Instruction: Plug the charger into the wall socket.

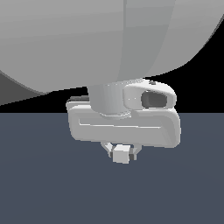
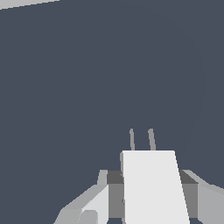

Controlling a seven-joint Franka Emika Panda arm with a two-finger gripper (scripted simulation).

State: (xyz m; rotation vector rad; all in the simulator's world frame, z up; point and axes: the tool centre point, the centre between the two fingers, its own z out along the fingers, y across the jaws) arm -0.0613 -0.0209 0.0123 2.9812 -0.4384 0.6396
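Note:
My gripper [image 1: 121,153] is shut on the charger [image 1: 121,155], a small off-white cube, and holds it above the dark grey floor. In the wrist view the charger [image 2: 153,186] sits between my two fingers [image 2: 114,197], which press on its sides. Two thin grey prongs [image 2: 141,139] stick out of its front face. The wall socket is not in view in either frame. The arm's large grey links fill the upper part of the exterior view and hide what lies behind them.
A dark grey floor [image 1: 43,175] spreads under the gripper. A pale grey strip [image 2: 26,2] shows at one corner of the wrist view; I cannot tell what it is.

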